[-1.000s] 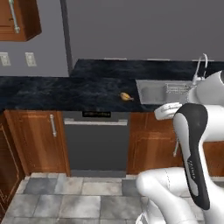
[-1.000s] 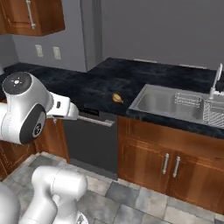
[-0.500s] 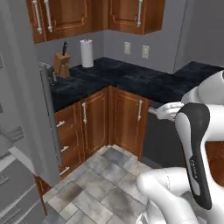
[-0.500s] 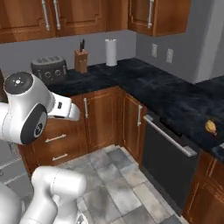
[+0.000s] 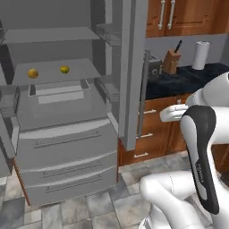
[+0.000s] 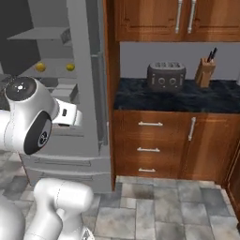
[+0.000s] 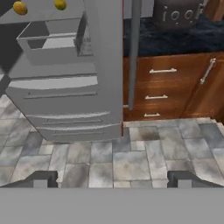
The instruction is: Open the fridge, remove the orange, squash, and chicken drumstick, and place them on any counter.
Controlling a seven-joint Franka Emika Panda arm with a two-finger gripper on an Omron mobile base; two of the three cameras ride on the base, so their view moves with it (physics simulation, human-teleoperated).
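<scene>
The grey fridge (image 5: 67, 147) stands open, its right door (image 5: 132, 67) swung out edge-on with a bar handle (image 5: 144, 94). On a shelf inside lie the orange (image 5: 32, 73) and, to its right, a small yellow-green round piece (image 5: 65, 69); whether that is the squash I cannot tell. Both also show as orange (image 6: 41, 67) (image 7: 19, 7) and yellow piece (image 6: 70, 67) (image 7: 60, 4). My gripper (image 7: 111, 179) is open and empty, well back from the fridge, over the floor. The black counter (image 6: 187, 96) runs right of the fridge. The chicken drumstick is out of view.
A toaster (image 6: 166, 76), a knife block (image 6: 205, 72) and a paper towel roll (image 5: 201, 55) stand on the counter. Wooden drawers (image 6: 150, 140) sit under it, wall cabinets (image 6: 154, 18) above. The open door juts into the tiled floor (image 7: 131, 162) between me and the counter.
The whole picture has swung: the base turned from the sink counter past the corner cabinets to face the open fridge. The gripper has stayed open.
</scene>
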